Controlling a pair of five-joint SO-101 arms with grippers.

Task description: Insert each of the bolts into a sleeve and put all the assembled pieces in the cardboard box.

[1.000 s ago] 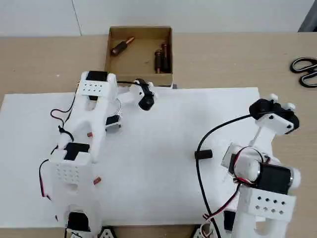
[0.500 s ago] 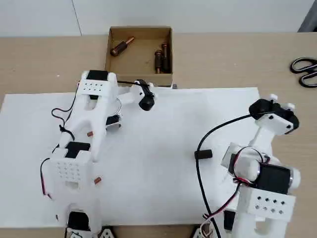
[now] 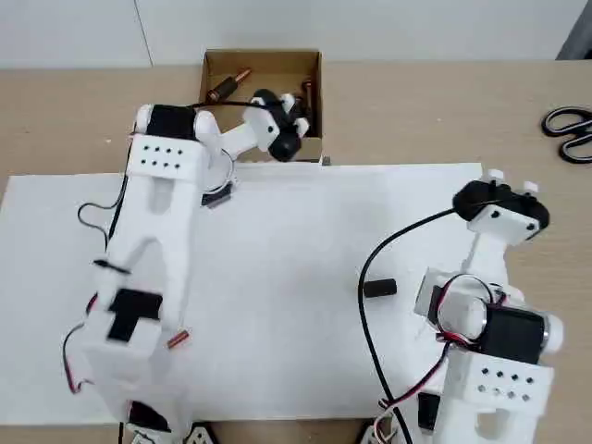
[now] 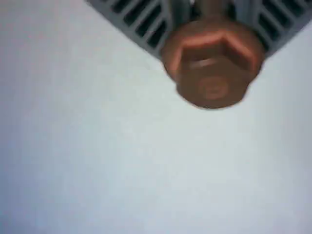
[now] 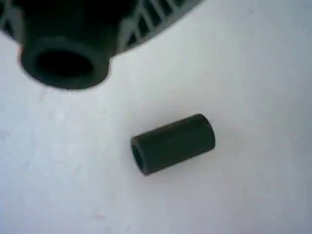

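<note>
A small copper piece [image 3: 178,339], probably a bolt not yet handled, lies on the paper [image 3: 305,240] beside the left arm's base. Further up, the left arm stretches toward the box [image 3: 203,92], its wrist over the near wall. The left gripper [image 4: 210,12] is pinching a bolt [image 4: 212,68] by the shank with the hex head sticking clear of the jaws. That grip leaves the head free and the piece easy to let go. Whether a sleeve already sits on the shank is hidden between the jaws. Despite the reach toward the box, this does not look like a drop-off. Finished pieces [image 3: 227,86] already lie inside.

Mid-paper lies a spare sleeve [image 3: 379,288] on its side, well apart from both grippers and within easy reach of the right arm.

The right gripper [image 5: 73,24] is clamped on a sleeve [image 5: 63,61] with the open bore facing outward. It seems to be presented that way so a bolt can be pushed straight in.

Scissors [image 3: 569,129] lie at the worktop's [image 3: 416,111] far right edge, out of the way.
</note>
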